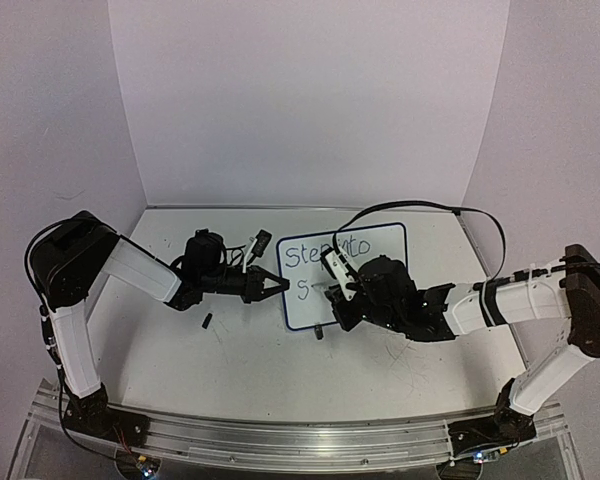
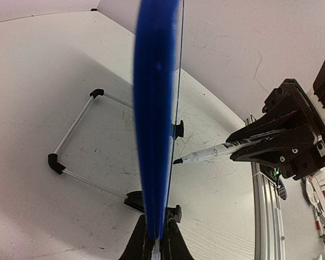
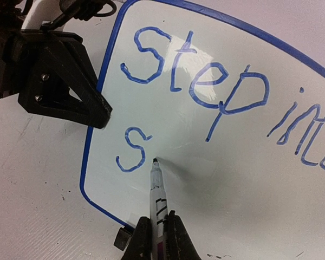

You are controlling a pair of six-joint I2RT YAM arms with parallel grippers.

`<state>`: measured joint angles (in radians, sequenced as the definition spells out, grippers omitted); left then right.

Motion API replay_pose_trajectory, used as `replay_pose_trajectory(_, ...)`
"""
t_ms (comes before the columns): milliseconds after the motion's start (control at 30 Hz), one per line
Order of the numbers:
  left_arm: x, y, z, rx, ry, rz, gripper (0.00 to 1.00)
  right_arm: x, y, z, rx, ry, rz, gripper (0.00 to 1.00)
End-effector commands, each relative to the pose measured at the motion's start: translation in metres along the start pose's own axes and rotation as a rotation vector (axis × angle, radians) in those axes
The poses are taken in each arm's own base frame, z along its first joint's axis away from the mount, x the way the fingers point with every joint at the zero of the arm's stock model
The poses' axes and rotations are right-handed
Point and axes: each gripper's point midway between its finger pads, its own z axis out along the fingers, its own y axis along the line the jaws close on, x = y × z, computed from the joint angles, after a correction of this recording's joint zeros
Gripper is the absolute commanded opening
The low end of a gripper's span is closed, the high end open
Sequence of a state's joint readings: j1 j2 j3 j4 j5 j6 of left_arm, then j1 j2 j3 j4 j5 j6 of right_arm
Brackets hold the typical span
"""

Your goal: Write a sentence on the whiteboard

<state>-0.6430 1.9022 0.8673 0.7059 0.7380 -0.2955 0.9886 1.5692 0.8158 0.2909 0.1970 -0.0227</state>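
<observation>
Whiteboard propped on its wire stand at the middle of the table, between the two arms. Left gripper is closed on the board's blue left edge. Right gripper is clamped on a marker, whose tip meets the white face just right of the lone "s" on the lower line. Sentence reads "Step into" above and "s" below, in blue ink
</observation>
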Motion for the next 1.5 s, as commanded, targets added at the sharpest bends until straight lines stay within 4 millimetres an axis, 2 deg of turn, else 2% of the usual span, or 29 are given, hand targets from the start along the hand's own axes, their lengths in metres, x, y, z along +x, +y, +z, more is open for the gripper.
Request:
replay_pose_trajectory(0,0.0073,0.0184,-0.0029,-0.083,0.027,-0.008,0.0,-0.0234,-0.0039,-0.0047,0.015,-0.066,0.019,0.0)
replay_pose_trajectory(733,0.0097,0.0194,-0.0027,-0.089,0.033,-0.011,0.0,-0.0207,-0.0072,-0.006,0.031,-0.064,0.011,0.0)
replay_pose_trajectory(1067,0.0096,0.0196,-0.0026,-0.09,0.032,-0.011,0.0,-0.0188,-0.0002,-0.0018,-0.002,-0.055,0.004,0.0)
replay_pose_trajectory(1467,0.0087,0.0191,-0.0032,-0.091,0.031,-0.01,0.0,-0.0211,-0.0057,-0.0046,0.025,-0.063,0.007,0.0)
